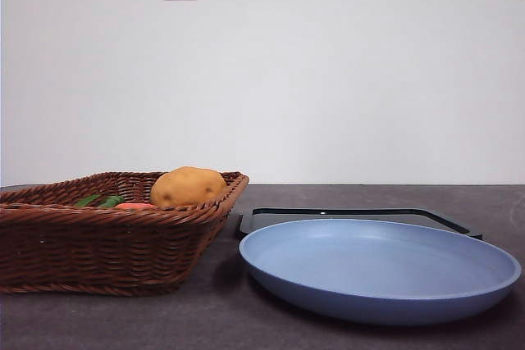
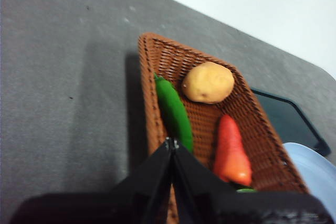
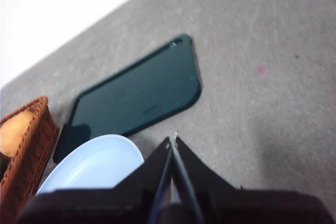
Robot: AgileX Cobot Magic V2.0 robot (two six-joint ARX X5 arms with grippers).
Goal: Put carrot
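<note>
Basket (image 2: 157, 56) holds carrot (image 2: 231, 153), potato (image 2: 208, 82), what looks like a green pepper (image 2: 175, 113) — carrot glossy red-orange, leaves mostly hidden. Left gripper (image 2: 172, 145) and right gripper (image 3: 173, 140) pinched together, holding nothing.

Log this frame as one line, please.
carrot: in wicker basket beside potato | left gripper: shut, short of basket | right gripper: shut, waiting | blue plate: bare

In the front view the basket (image 1: 107, 243) wall hides the carrot (image 1: 135, 206) except for an orange sliver beside the potato (image 1: 188, 187), the basket is cut off at the left edge, and in the left wrist view the left gripper (image 2: 172, 145) covers the carrot's leaves.
</note>
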